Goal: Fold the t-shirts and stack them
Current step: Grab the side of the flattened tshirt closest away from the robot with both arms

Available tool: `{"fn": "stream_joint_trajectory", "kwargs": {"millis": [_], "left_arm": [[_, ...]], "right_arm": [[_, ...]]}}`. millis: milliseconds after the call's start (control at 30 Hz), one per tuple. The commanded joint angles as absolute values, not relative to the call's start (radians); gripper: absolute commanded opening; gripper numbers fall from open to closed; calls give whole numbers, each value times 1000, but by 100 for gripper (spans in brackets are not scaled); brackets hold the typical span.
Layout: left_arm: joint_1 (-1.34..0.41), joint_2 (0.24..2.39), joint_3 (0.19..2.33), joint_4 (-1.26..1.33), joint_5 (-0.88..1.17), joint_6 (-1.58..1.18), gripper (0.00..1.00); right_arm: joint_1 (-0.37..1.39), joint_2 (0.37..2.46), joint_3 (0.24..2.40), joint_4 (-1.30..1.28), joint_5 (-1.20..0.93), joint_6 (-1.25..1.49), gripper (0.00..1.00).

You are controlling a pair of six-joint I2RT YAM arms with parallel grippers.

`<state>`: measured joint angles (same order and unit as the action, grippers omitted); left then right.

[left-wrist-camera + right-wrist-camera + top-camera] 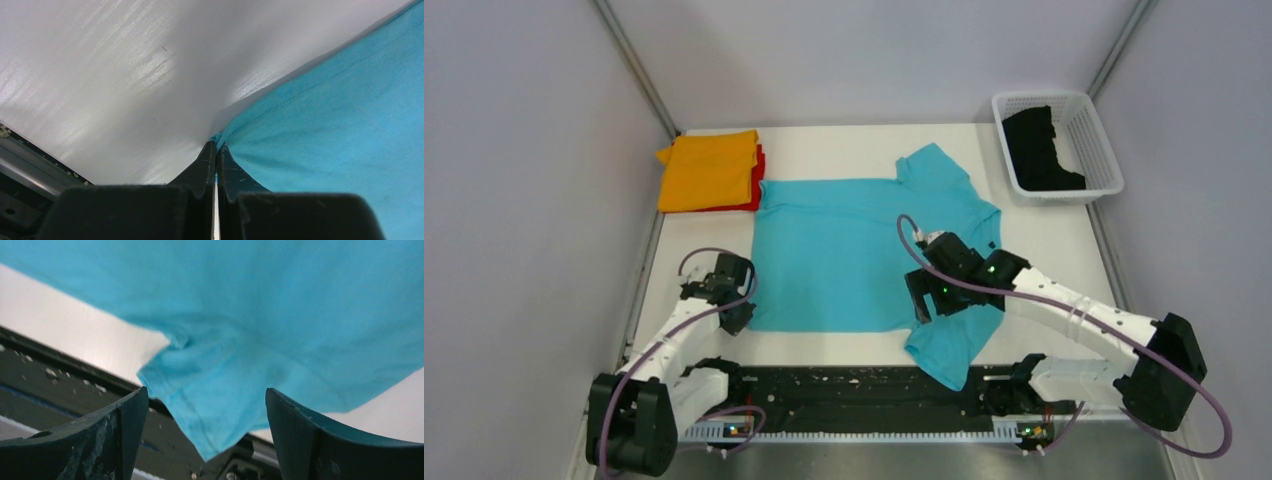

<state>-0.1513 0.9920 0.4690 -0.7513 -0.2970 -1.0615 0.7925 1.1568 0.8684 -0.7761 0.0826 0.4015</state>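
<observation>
A turquoise t-shirt (844, 250) lies spread flat in the middle of the table. My left gripper (736, 308) is at its near left hem corner. In the left wrist view that gripper (216, 146) is shut, pinching the corner of the turquoise cloth (340, 125). My right gripper (924, 297) hovers over the near right sleeve. In the right wrist view it (206, 396) stands open with the sleeve (225, 385) below, between its fingers (131, 415). An orange t-shirt (709, 170) lies folded on a red one (758, 187) at the back left. A black t-shirt (1039, 150) sits in the basket.
The white mesh basket (1106, 150) stands at the back right corner. A black strip (864, 385) runs along the near table edge between the arm bases, and the sleeve tip overhangs it. Grey walls close in both sides.
</observation>
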Motion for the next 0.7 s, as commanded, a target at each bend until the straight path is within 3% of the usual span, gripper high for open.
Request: {"fn": "stream_joint_trajectory", "kwargs": {"millis": [0, 300, 667], "left_arm": [[-149, 1036, 490, -754, -315, -1034, 0], [-149, 1025, 472, -703, -285, -1035, 0], [-149, 998, 466, -712, -292, -1040, 0]], "right_arm": [[913, 1156, 843, -958, 68, 470, 84], [1136, 1159, 699, -907, 30, 635, 68], [1177, 1288, 652, -740, 90, 641, 59]]}}
